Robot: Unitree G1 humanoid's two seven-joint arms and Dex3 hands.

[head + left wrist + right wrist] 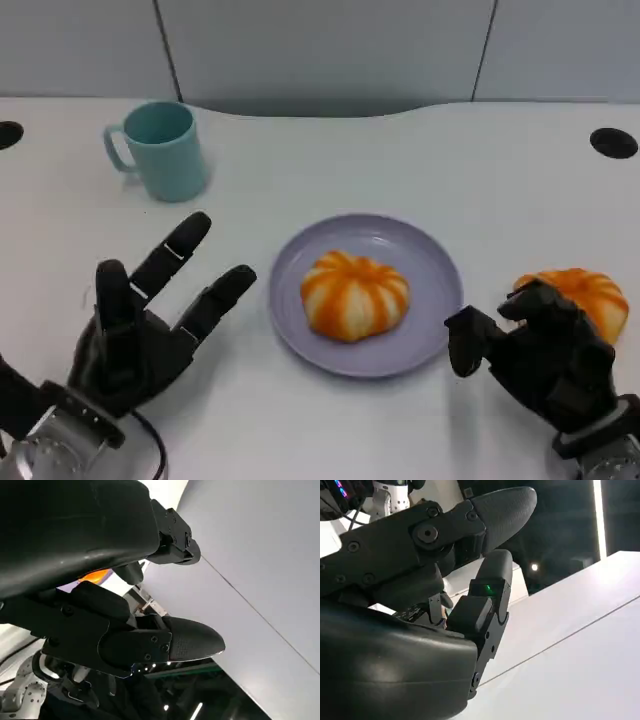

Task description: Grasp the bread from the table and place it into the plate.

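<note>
The fingers (185, 245) of our left hand (135, 335) are spread wide over the white table (300, 160) and hold nothing; this hand lies to the left of the purple plate (425, 262). Our right hand (540, 350) has its fingers curled in just beside the bread (590, 295) on the table, right of the plate; we cannot tell whether they touch or grip it. A second bread roll (354, 294) sits in the middle of the plate. A teal mug (160, 150) stands upright, well apart at far left.
</note>
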